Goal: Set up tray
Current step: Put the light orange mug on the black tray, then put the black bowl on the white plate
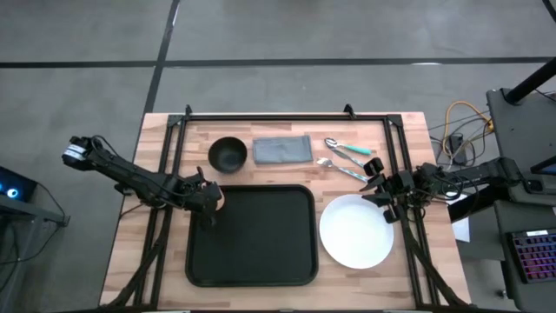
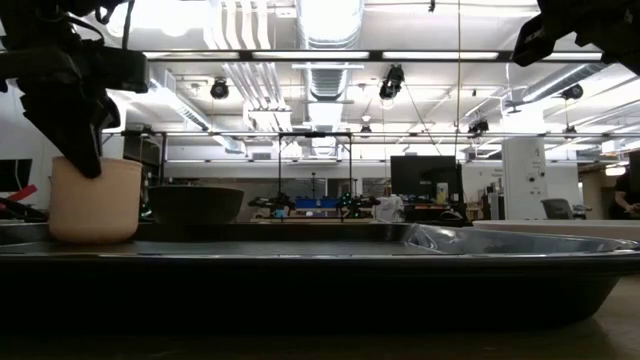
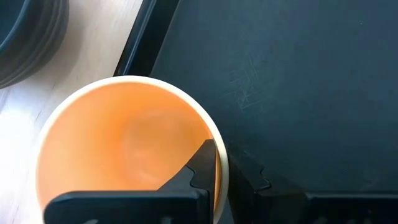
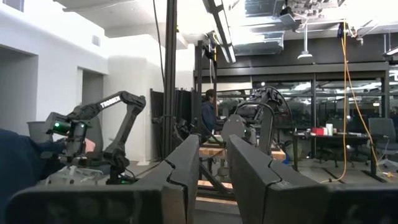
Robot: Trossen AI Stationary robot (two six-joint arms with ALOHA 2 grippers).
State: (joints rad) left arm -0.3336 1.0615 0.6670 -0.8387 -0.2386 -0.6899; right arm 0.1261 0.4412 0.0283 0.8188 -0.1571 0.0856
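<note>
Left gripper [image 3: 214, 177] pinches the rim of the orange cup [image 3: 124, 143] (one finger inside), in the tray's back left corner. Right gripper [image 4: 211, 168] jaws stand slightly parted, gripping nothing, above the white plate [image 1: 356, 233].

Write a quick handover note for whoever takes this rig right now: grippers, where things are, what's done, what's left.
Left gripper: shut on the cup rim, at the tray's left edge; cup is in the tray's back left corner.
Right gripper: empty, jaws slightly apart, above the plate's far right edge.
Bowl, cloth and utensils lie behind the tray.
Done: cup is on the tray, still held.
Left: likely load everything else.
</note>
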